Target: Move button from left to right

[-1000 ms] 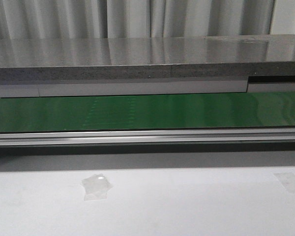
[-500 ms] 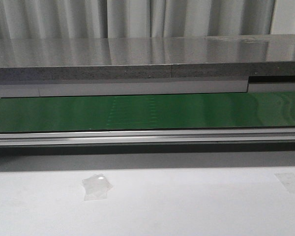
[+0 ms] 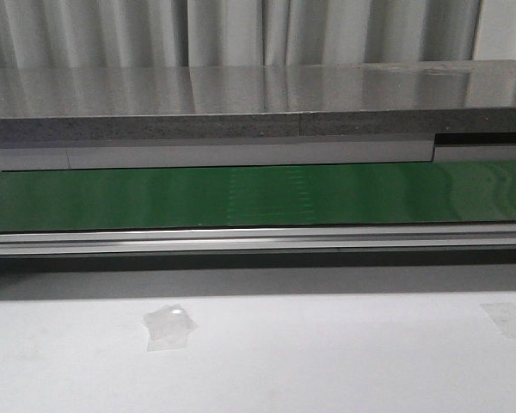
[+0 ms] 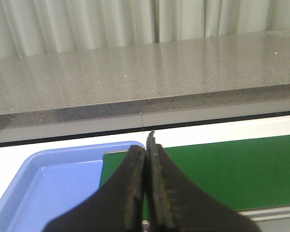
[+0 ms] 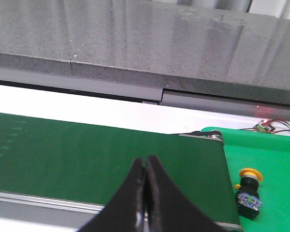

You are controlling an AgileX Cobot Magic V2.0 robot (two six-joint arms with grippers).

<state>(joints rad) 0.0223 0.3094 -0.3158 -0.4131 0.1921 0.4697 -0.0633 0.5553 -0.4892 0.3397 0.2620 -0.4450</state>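
Front view: faint marks on the belt (image 3: 258,196) have drifted right, so it's running; both tools clenched, empty; button (image 5: 248,191) waits off its right end.

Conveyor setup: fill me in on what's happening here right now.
Nothing is being handled at this moment. Both grippers are shut and empty: the left gripper hangs over the edge of a blue tray beside the green belt, and the right gripper hangs over the belt's other end. The button lies on its side on a green surface just past that end of the belt, untouched. The front view shows only the bare belt.
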